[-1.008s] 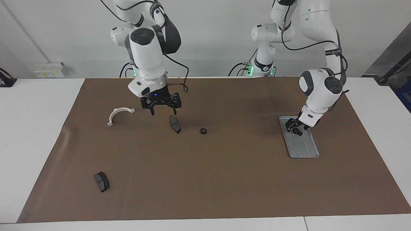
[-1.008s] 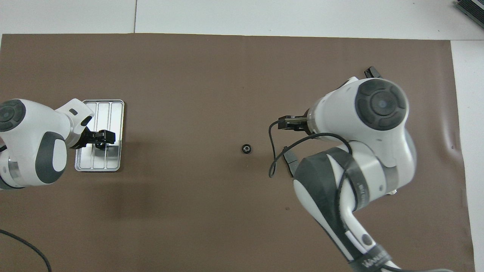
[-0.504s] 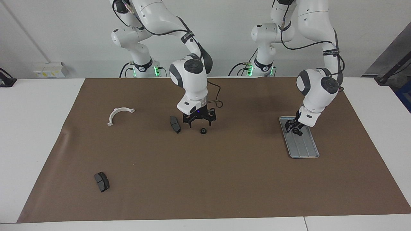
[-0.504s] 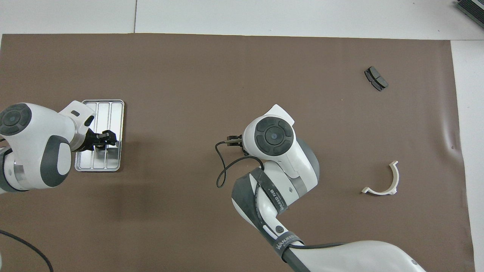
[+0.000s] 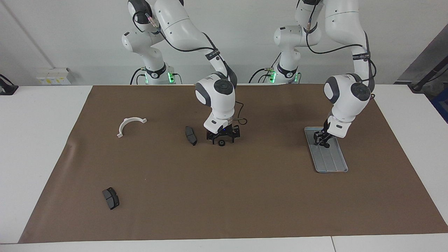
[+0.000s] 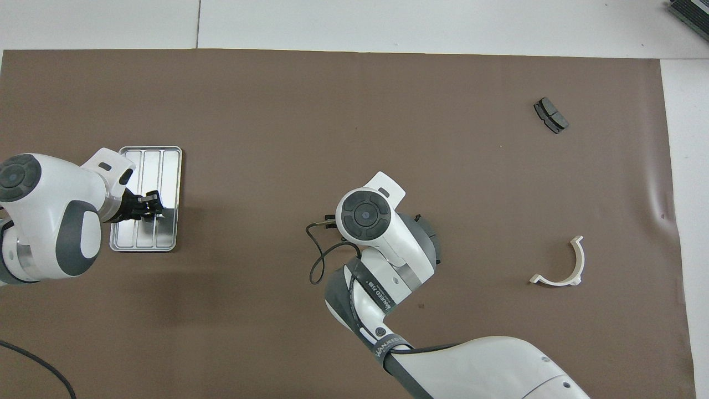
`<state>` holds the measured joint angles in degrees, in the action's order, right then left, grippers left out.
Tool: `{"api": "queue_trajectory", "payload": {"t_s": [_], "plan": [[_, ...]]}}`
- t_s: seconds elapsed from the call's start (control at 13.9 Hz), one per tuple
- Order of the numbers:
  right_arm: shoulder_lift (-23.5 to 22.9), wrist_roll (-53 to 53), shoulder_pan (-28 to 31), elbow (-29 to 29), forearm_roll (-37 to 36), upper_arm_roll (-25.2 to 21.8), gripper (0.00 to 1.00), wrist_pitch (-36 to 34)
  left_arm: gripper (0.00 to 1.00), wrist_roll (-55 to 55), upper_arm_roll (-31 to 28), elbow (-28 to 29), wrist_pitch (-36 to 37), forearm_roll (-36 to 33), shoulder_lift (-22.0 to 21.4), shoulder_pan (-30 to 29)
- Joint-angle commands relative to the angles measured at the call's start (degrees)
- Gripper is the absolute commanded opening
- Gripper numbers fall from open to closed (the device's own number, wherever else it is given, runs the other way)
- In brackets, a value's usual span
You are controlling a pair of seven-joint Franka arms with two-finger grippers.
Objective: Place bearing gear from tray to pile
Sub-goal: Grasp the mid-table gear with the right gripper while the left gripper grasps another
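The silver ridged tray (image 5: 332, 162) lies at the left arm's end of the mat; it also shows in the overhead view (image 6: 160, 160). My left gripper (image 5: 322, 140) is low over the tray's end nearer the robots, also seen from overhead (image 6: 150, 204); any part under it is hidden. A small black ring (image 5: 221, 143) lies mid-mat. My right gripper (image 5: 223, 139) is open and low, its fingers on either side of the ring. From overhead the right wrist hides the ring. The pile's parts lie scattered: a white half-ring bracket (image 5: 130, 125) and a dark slab (image 5: 190, 135) beside the ring.
A second dark slab (image 5: 111, 198) lies farther from the robots toward the right arm's end, also seen from overhead (image 6: 550, 114). The bracket shows in the overhead view too (image 6: 565, 266). The brown mat (image 5: 245, 196) covers most of the white table.
My right arm has swung from over the slab near the bracket to the mat's middle and come down around the black ring. My left gripper has shifted slightly on the tray.
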<state>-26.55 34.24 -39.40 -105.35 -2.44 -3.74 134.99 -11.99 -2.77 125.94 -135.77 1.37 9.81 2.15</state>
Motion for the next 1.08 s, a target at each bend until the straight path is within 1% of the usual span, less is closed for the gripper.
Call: {"api": "queue_trajectory", "payload": {"t_s": [0.0,0.07,0.14,0.29,0.36,0.43,0.5,0.58,0.72,0.79,0.86,0.94,1.01], "plan": [[1.1,1.1,0.1,-0.4,-1.5,0.0,1.0,-1.3,0.47,-1.3,0.0,2.6,-2.1,-0.8,-1.9,-0.3],[1.1,1.1,0.0,-0.4,-1.5,0.0,1.0,-1.4,0.44,-1.3,0.0,2.6,-2.1,-0.8,-1.9,-0.3],[1.1,1.1,0.0,-0.4,-1.5,0.0,0.96,-1.4,0.41,-1.3,0.0,2.6,-2.4,-0.8,-1.9,-0.3],[1.0,1.1,0.2,-0.2,-1.5,0.0,0.79,-0.9,0.32,-1.2,0.0,2.6,-2.6,-0.8,-1.8,-0.4],[1.0,1.2,0.2,-0.3,-1.5,0.0,0.72,-0.5,0.27,-1.2,0.0,2.6,-2.6,-0.8,-1.8,-0.4],[1.0,1.2,0.1,-0.3,-1.5,0.0,0.67,-0.5,0.22,-1.2,0.0,2.6,-2.6,-0.8,-1.8,-0.4],[1.0,1.3,0.1,-0.2,-1.5,0.0,0.63,-0.3,0.19,-1.1,0.0,2.6,-2.5,-0.8,-1.8,-0.4],[0.9,1.4,0.2,-0.1,-1.4,0.0,0.63,0.0,0.16,-1.1,0.0,2.6,-2.5,-0.8,-1.8,-0.4],[0.8,1.6,0.2,0.0,-1.3,0.0,0.63,0.1,0.14,-1.2,0.0,1.9,-2.3,-0.8,-1.6,-0.3],[0.9,1.6,0.2,-0.1,-1.4,0.0,0.57,0.1,0.14,-1.2,0.0,0.7,-2.0,-0.8,-1.3,0.0],[0.9,1.5,0.3,-0.1,-1.3,0.0,0.46,0.1,0.14,-1.3,0.0,-0.9,-1.5,-0.8,-0.9,0.3],[0.8,1.5,0.4,-0.1,-1.3,0.0,0.32,0.1,0.14,-1.3,0.1,-2.7,-1.0,-0.8,-0.6,0.7],[0.8,1.6,0.6,-0.1,-1.3,0.0,0.15,0.1,0.14,-1.4,0.1,-5.0,0.2,-0.8,0.0,1.5]]}}
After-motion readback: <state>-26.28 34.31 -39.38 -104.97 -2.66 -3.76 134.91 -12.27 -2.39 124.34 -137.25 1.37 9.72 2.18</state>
